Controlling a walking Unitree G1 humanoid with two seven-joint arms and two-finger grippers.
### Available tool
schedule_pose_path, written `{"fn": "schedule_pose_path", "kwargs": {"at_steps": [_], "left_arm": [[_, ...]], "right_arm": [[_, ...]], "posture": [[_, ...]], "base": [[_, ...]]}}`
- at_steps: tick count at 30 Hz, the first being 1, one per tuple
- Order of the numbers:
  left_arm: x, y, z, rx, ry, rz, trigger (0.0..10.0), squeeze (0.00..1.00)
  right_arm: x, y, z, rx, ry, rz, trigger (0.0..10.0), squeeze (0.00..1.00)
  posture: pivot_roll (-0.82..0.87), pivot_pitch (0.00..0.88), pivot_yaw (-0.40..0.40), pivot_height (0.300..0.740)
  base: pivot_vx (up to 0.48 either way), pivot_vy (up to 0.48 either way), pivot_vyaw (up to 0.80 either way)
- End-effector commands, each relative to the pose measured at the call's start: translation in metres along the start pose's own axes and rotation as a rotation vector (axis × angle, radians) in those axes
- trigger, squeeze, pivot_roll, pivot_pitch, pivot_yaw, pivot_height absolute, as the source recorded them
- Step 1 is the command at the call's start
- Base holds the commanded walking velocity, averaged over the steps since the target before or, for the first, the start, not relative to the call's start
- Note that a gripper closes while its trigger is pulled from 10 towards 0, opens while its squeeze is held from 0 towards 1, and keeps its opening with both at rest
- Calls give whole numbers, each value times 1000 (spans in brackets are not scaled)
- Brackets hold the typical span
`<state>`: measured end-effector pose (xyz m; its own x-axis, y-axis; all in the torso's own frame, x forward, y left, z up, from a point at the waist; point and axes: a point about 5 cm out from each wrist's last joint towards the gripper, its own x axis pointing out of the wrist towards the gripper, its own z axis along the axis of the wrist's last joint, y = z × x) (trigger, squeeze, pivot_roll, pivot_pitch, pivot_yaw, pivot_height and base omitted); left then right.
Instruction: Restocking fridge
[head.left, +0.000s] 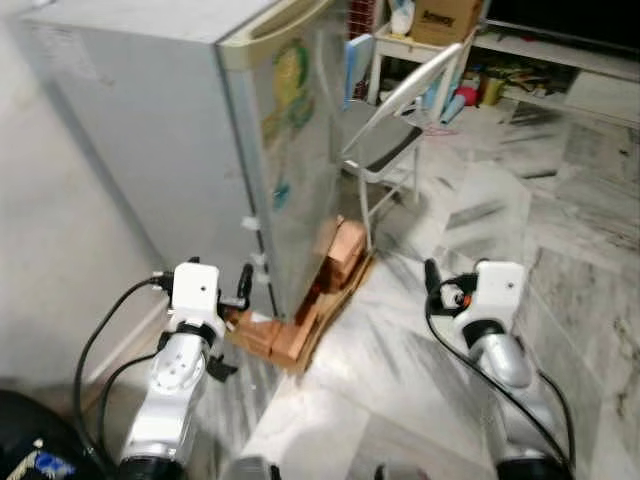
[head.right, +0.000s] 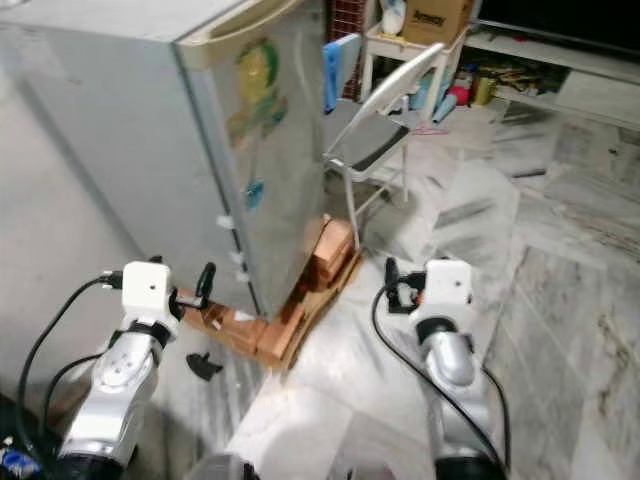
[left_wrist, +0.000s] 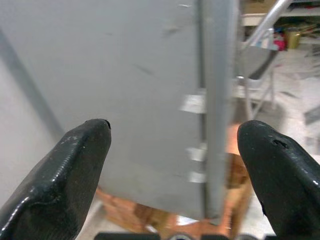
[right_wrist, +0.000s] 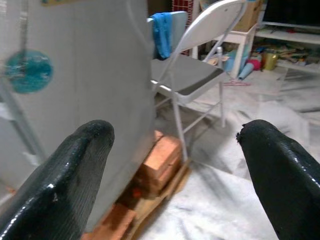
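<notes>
Plainly, progress: nothing was restocked yet; the fridge (head.left: 200, 130) stood with its door shut and neither gripper carried anything to put in, so opening and loading all appeared to be left.
Left gripper: the left gripper (left_wrist: 175, 137) was spread wide with nothing between its fingers, held low and pointed at the fridge's side panel and the door seam near the bottom corner.
Fridge: a grey, upright box seen from its corner, at the left of the room and directly ahead of the robot, with a cream top edge along the door, faded stickers on the door face and small white clips down the seam.
Base: the fridge sat raised on orange bricks (head.left: 335, 255) and a wooden board.
Right gripper: the right gripper (right_wrist: 175, 145) was likewise parted and bare, hanging over the marble floor (head.left: 470, 220) just right of the fridge, aimed past its door.
Beyond: a folding chair (head.right: 385, 120) stood just behind the fridge door, with cluttered shelves further back.
</notes>
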<state>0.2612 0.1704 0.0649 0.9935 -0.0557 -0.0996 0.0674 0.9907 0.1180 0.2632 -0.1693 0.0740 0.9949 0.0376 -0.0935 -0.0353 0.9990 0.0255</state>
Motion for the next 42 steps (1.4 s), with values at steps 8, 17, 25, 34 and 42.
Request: {"fn": "schedule_pose_path", "kwargs": {"at_steps": [8,17,25,34,42], "left_arm": [[0,-12,1,-8,-10,-45,10000,0],[-1,-18,4,-20,-40,-98,10000,0],[-1,-17,6,-33,-47,-108,10000,0],[-2,-20,5,-45,-45,-124,10000,0],[-1,-19,5,-39,-44,-118,10000,0]], "right_arm": [[0,-10,0,-19,14,-31,10000,0],[0,-11,0,-23,13,-34,10000,0],[-1,-11,-1,-23,13,-35,10000,0],[0,-10,0,-24,13,-36,10000,0],[-1,-10,0,-24,12,-37,10000,0]], "posture": [[-31,0,26,740],[-37,0,26,740],[-41,0,28,740],[-48,0,31,740],[-44,0,32,740]], "base": [[0,51,-700],[0,0,-188],[158,0,-355],[359,0,-304],[308,0,-241]]}}
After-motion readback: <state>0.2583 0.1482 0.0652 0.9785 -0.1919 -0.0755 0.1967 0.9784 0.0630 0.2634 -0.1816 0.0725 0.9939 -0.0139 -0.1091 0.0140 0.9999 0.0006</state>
